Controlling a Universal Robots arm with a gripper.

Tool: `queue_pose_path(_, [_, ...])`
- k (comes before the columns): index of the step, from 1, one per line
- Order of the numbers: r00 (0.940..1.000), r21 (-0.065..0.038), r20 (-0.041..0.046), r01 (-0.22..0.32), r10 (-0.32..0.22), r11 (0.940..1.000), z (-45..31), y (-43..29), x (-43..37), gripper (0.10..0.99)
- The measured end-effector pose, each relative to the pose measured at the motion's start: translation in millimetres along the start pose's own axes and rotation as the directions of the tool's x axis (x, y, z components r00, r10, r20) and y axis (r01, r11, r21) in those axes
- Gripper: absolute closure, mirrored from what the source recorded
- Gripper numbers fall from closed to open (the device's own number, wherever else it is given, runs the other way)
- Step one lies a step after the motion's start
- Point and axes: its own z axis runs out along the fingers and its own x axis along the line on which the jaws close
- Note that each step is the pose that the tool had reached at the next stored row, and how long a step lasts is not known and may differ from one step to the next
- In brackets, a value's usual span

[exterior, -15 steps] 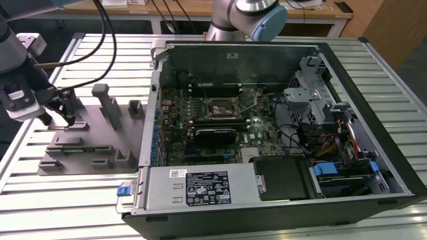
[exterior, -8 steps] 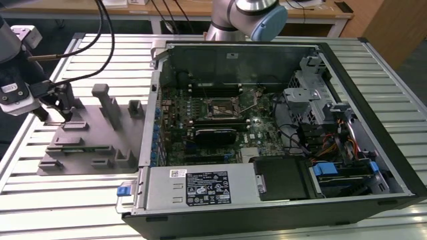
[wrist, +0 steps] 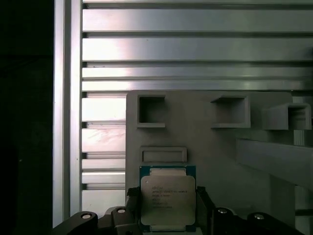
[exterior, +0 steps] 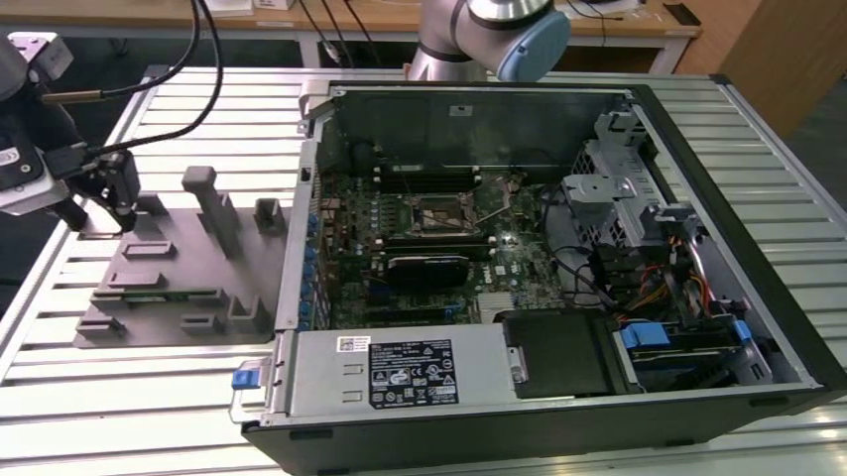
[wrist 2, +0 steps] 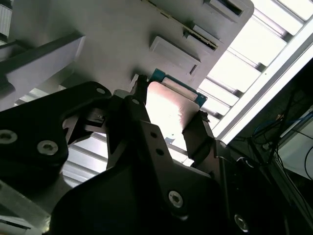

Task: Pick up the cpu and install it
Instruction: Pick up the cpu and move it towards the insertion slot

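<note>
**Pincer closed on the cpu at the holder plate**

Your pincer point(exterior: 99, 211) hangs at the exterior view's left, over the far left corner of the grey holder plate point(exterior: 159, 297). That plate lies on the slatted metal bench point(exterior: 159, 397), beside the open computer case point(exterior: 741, 198).

In both wrist views the cpu point(wrist: 167, 196) sits squarely between the two black fingers point(wrist 2: 139, 105). One finger is against each of two opposite edges, so you are pinching the chip by its sides. Its silver top plate faces the first wrist view, with the thin green rim showing around it. Below it is the holder plate, just beside a shallow rectangular pocket point(wrist: 164, 155) moulded into the grey surface. The chip is raised off the plate, not resting on it.

Well apart, to the exterior view's right, the motherboard point(exterior: 397, 268) lies flat inside the case. Its square socket point(exterior: 438, 214) is near the board's middle, between two rows of black memory slots point(exterior: 426, 178).
</note>
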Motion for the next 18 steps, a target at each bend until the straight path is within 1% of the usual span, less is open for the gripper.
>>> queue_pose_path(18, [1.0,0.0,0.0,0.0,0.0,1.0,-28.1,1.4,-0.6,0.545])
